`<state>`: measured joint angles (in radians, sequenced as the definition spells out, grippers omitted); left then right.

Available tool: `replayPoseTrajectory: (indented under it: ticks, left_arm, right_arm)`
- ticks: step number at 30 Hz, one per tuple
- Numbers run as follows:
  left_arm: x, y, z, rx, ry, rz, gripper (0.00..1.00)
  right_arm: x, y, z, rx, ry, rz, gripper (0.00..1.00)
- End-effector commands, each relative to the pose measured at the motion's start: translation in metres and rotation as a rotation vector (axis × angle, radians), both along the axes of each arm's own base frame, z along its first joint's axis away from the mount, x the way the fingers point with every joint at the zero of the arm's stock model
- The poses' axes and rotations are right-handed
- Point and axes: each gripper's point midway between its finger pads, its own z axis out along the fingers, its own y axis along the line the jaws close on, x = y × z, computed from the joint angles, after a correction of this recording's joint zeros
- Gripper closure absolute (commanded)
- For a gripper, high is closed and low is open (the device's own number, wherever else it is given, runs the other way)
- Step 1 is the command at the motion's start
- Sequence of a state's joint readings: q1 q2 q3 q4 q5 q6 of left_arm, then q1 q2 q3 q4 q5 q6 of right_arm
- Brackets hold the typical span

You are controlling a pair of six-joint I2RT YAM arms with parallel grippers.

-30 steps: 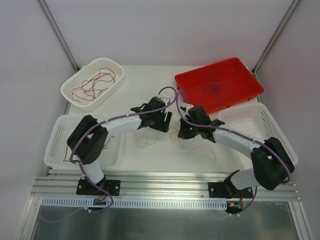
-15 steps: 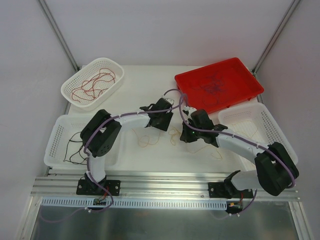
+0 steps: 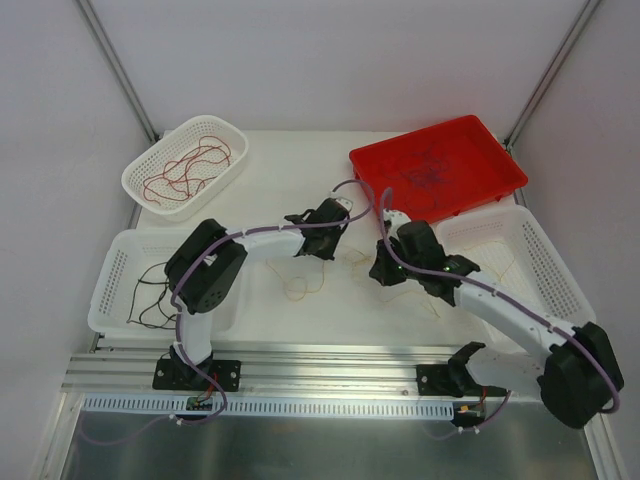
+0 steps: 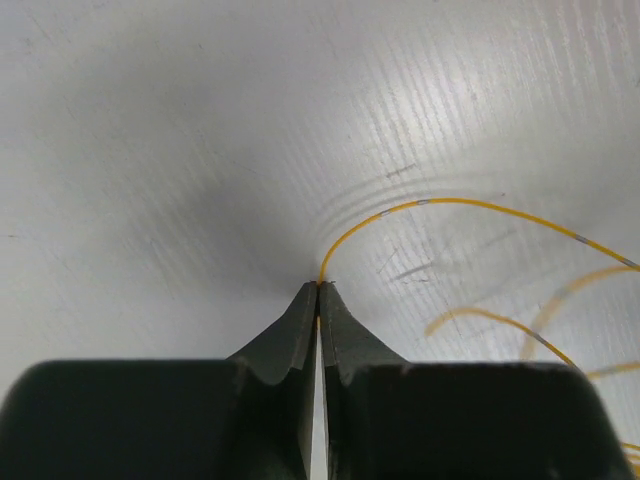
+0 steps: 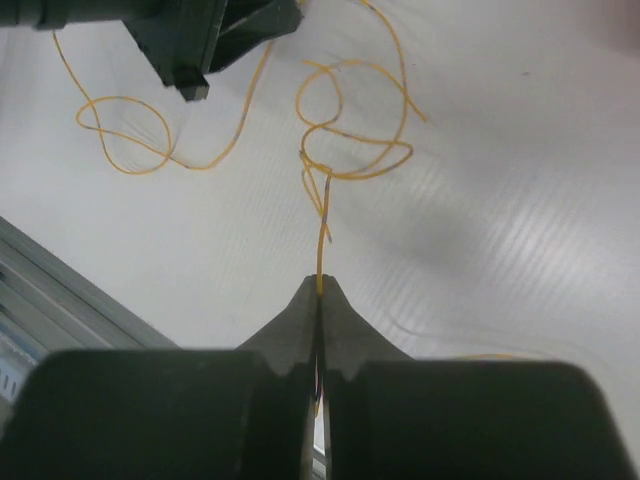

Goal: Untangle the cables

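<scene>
Pinch at two points

Closed tight around thin pale-yellow wire [image 4: 440, 201]: black fingers of left gripper [image 4: 319, 290] and of right gripper [image 5: 319, 283], near each other over flat white table [image 4: 150, 150]. Loose loops lying between. One strand or several: cannot tell. Far ends cut off at edges of both wrist views.

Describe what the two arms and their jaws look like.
Left arm and right arm match: slim white links between bulky black joint housings, black base plates, and a lilac cable running along each. The jaws are dark grey, flat-sided, tapering to fine points from a blocky dark body.
</scene>
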<state>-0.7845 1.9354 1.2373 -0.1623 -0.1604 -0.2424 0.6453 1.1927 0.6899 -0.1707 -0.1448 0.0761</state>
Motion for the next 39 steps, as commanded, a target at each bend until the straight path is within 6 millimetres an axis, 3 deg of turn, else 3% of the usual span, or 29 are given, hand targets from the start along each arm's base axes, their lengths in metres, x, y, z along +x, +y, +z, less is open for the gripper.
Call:
replayPoseTrajectory:
  ticks: [1, 2, 4, 5, 7, 8, 11, 12, 16, 21, 28, 35, 39]
  left_arm:
    - [0.023, 0.032, 0.014, 0.003, -0.043, 0.158, 1.00]
    - [0.023, 0.041, 0.012, -0.010, -0.024, 0.194, 1.00]
    - [0.032, 0.062, 0.014, -0.061, 0.006, 0.300, 1.00]
    - [0.033, 0.068, 0.012, -0.069, 0.018, 0.324, 1.00]
    - [0.035, 0.076, 0.009, -0.089, 0.044, 0.361, 1.00]
    - [0.038, 0.083, 0.008, -0.091, 0.054, 0.383, 1.00]
    - [0.038, 0.093, 0.002, -0.106, 0.093, 0.432, 1.00]
    - [0.038, 0.094, 0.000, -0.117, 0.105, 0.450, 1.00]
    - [0.035, 0.097, -0.007, -0.134, 0.144, 0.471, 1.00]
    - [0.028, 0.083, -0.003, -0.185, 0.185, 0.429, 1.00]
    - [0.003, 0.052, 0.020, -0.207, 0.159, 0.291, 1.00]
    - [-0.056, 0.014, 0.019, -0.211, 0.211, 0.122, 0.99]
    - [-0.085, -0.011, 0.035, -0.239, 0.205, 0.023, 0.94]
  right_arm:
    - [-0.007, -0.029, 0.032, -0.066, -0.095, -0.033, 0.99]
    - [-0.003, -0.043, 0.059, -0.059, -0.192, -0.089, 0.99]
    - [-0.011, -0.064, 0.080, -0.095, -0.256, -0.106, 0.99]
    - [-0.012, -0.076, 0.113, -0.068, -0.354, -0.142, 0.99]
    - [-0.022, -0.095, 0.135, -0.090, -0.425, -0.153, 0.99]
    - [-0.023, -0.105, 0.162, -0.080, -0.491, -0.187, 0.99]
    - [-0.041, -0.133, 0.205, -0.056, -0.619, -0.235, 0.99]
    - [-0.051, -0.142, 0.228, -0.015, -0.678, -0.251, 0.99]
    - [-0.074, -0.157, 0.269, 0.065, -0.791, -0.255, 0.99]
    - [-0.075, -0.154, 0.273, 0.059, -0.776, -0.229, 0.99]
    - [-0.056, -0.152, 0.265, -0.005, -0.740, -0.271, 0.99]
    - [-0.022, -0.170, 0.255, -0.207, -0.711, -0.406, 0.99]
    - [-0.007, -0.189, 0.258, -0.316, -0.709, -0.520, 0.99]
